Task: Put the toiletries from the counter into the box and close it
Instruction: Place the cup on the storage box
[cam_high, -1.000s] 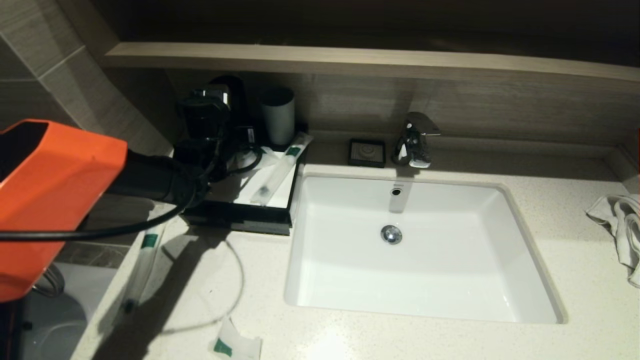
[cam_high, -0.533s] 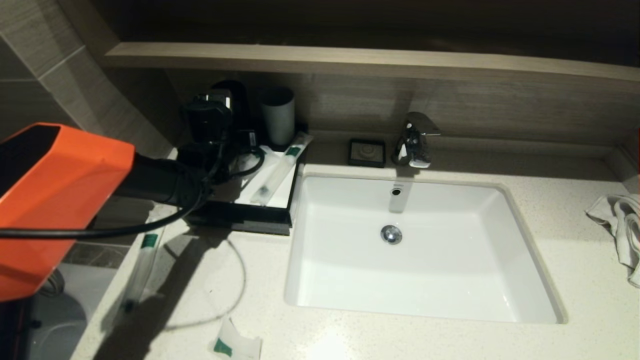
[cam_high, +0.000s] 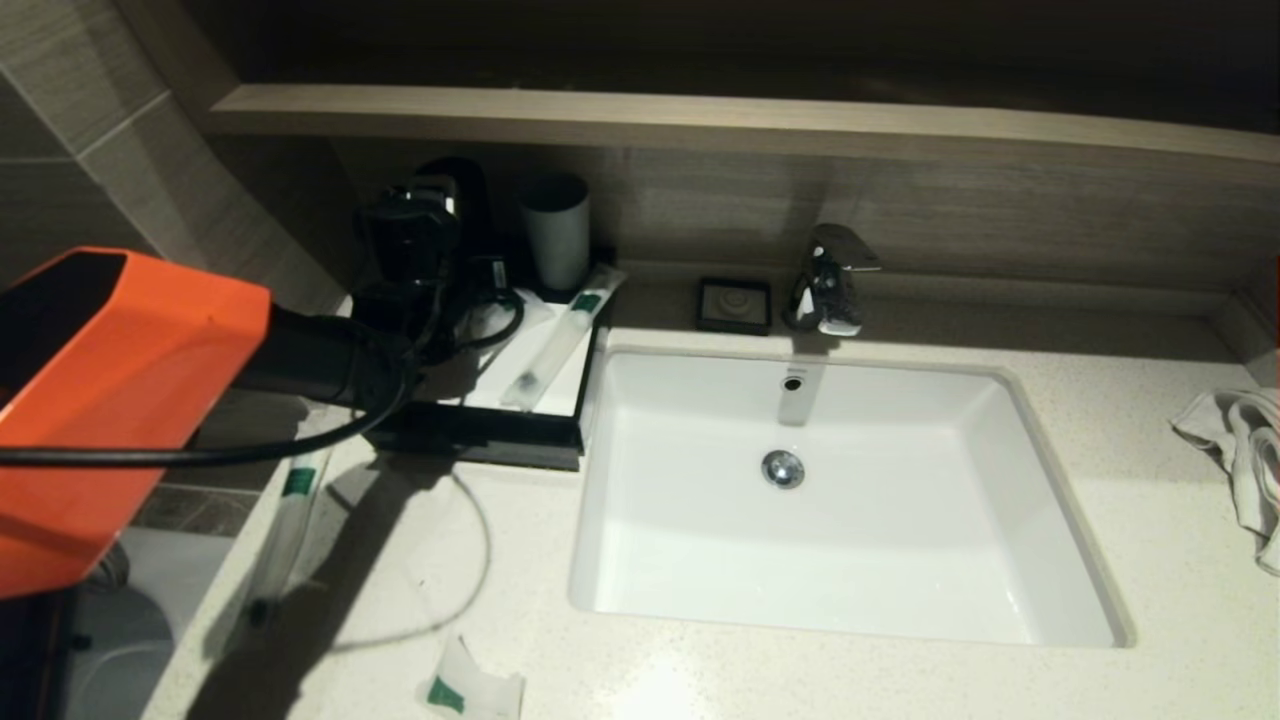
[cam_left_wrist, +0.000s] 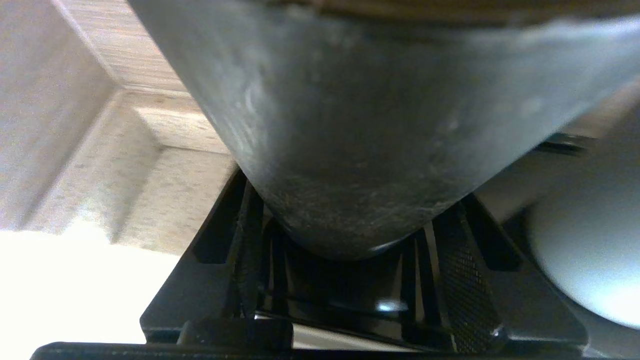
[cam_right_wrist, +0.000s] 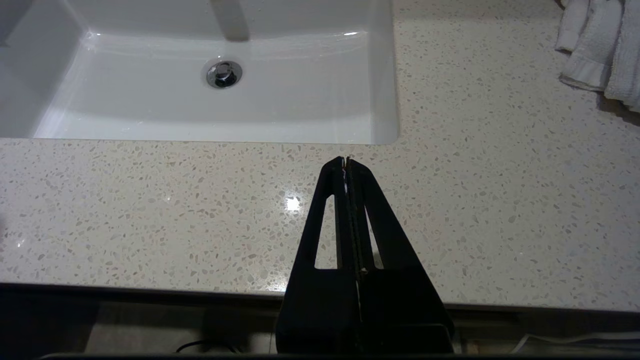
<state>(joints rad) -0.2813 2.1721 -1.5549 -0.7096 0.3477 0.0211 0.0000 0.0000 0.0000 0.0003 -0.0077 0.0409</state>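
Black cup (cam_left_wrist: 350, 125) clamped in left jaws (cam_left_wrist: 345, 280) | box (cam_high: 480, 435) beneath | tube (cam_high: 555, 340) beside | right jaws (cam_right_wrist: 346, 162) together above counter (cam_right_wrist: 150, 210)

Dim warm room, arm's shadow across the counter (cam_high: 700, 680), glare patch by the sink (cam_right_wrist: 370, 100), left wrist close-up blurred.

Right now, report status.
Left gripper clamped on black cup, by box. Right gripper shut, parked over counter. One tube packet atop box; second tube packet, sachet on counter.
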